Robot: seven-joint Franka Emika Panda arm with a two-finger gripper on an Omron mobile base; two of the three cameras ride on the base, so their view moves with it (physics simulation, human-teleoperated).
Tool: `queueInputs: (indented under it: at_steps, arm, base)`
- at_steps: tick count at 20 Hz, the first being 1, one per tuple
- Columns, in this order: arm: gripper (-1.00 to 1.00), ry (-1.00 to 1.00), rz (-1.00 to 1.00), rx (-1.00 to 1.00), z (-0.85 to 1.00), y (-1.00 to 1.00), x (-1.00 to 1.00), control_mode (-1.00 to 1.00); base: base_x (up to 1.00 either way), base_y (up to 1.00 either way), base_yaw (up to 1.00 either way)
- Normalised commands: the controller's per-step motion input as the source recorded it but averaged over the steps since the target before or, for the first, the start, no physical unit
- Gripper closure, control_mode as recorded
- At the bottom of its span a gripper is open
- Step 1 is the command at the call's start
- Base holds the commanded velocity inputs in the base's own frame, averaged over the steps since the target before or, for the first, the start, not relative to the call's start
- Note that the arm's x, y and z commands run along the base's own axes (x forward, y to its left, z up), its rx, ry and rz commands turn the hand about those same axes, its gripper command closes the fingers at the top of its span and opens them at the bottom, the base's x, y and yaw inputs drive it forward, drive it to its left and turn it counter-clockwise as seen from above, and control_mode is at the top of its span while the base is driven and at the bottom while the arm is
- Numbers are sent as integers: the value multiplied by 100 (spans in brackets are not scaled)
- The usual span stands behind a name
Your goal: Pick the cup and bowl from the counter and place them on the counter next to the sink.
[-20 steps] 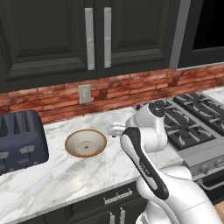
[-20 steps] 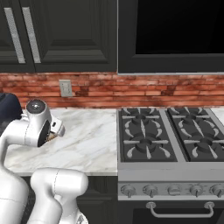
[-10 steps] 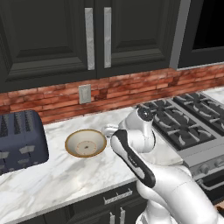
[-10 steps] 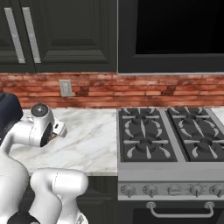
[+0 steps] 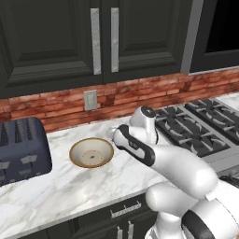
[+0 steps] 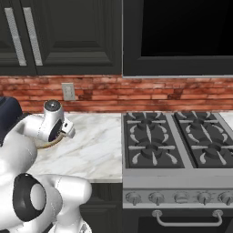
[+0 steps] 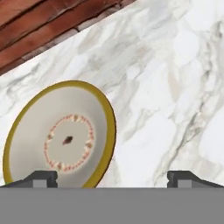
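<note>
Tan, round and shallow, the bowl [image 5: 91, 152] sits on the white veined marble counter [image 5: 56, 191]. At its 9 o'clock stands a boxy dark-blue toaster [image 5: 21, 150]; at 3 o'clock, the black gas stove [image 5: 196, 128]. The gripper [image 7: 111, 177] hovers beside the bowl, fingers apart, empty.

Tan bowl [image 5: 91, 152] with speckled inside on grey-veined white counter [image 5: 60, 196].
</note>
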Motion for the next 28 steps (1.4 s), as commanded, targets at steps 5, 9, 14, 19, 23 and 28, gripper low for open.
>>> queueInputs:
  at_steps: [5, 9, 14, 19, 23, 28]
  arm:
    - [-100, 11, 0, 0, -25, 1, 38, -100]
    - [-100, 7, 0, 0, -40, 11, 4, -100]
    - [-100, 1, 0, 0, -23, 14, 0, -100]
    - [-100, 0, 0, 0, -22, 12, 0, -100]
    - [-100, 0, 0, 0, -15, 1, 3, -100]
    - [-100, 0, 0, 0, -18, 0, 4, -100]
  base:
    - [0, 0, 0]
    - [0, 0, 0]
    - [0, 0, 0]
    - [0, 0, 0]
    - [0, 0, 0]
    - [0, 0, 0]
